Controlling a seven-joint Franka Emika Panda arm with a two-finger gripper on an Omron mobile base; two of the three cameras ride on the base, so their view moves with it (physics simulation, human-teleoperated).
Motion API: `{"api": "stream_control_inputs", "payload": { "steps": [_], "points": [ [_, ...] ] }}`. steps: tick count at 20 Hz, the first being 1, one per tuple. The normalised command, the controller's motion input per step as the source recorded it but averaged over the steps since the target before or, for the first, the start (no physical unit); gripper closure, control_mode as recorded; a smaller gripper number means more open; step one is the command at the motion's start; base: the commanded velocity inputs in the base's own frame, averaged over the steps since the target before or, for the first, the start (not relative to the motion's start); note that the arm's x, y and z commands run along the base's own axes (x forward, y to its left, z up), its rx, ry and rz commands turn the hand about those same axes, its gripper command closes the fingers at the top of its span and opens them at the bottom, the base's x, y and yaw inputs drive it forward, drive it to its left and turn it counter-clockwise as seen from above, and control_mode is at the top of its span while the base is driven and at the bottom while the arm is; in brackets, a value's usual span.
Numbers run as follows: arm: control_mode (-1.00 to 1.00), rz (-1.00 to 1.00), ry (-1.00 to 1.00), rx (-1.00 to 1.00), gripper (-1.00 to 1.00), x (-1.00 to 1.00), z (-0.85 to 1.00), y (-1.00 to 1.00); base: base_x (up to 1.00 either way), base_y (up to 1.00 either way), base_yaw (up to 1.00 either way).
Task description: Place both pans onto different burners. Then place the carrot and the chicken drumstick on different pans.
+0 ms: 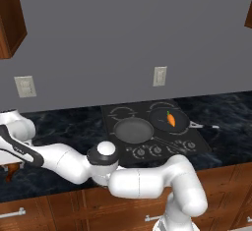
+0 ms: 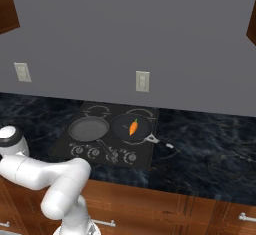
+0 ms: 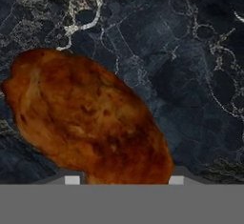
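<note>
While low over counter (image 3: 190,51), gripper (image 3: 124,180) astride chicken drumstick (image 3: 86,123).

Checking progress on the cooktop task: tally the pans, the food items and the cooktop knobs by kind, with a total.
Pans: 2, the empty pan and the pan with the carrot
Carrot: 1
Chicken drumstick: 1
Knobs: 4
Total: 8

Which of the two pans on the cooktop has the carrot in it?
The right pan, at the cooktop's right side, holds the carrot. The left pan beside it is empty.
</note>
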Motion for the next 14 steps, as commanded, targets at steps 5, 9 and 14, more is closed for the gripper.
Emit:
{"api": "stream_control_inputs", "payload": {
  "steps": [5, 9, 14],
  "points": [
    [-1.0, 0.0, 0.0, -0.01, 1.0, 0.08, 0.0, -0.01, 0.0, 0.0, 0.0],
    [-1.0, 0.0, 0.0, 0.0, 1.0, 0.01, 0.08, -0.02, 0.0, 0.0, 0.0],
    [-1.0, 0.0, 0.0, 0.0, 1.0, 0.0, 0.37, -0.13, 0.0, 0.0, 0.0]
  ]
}}
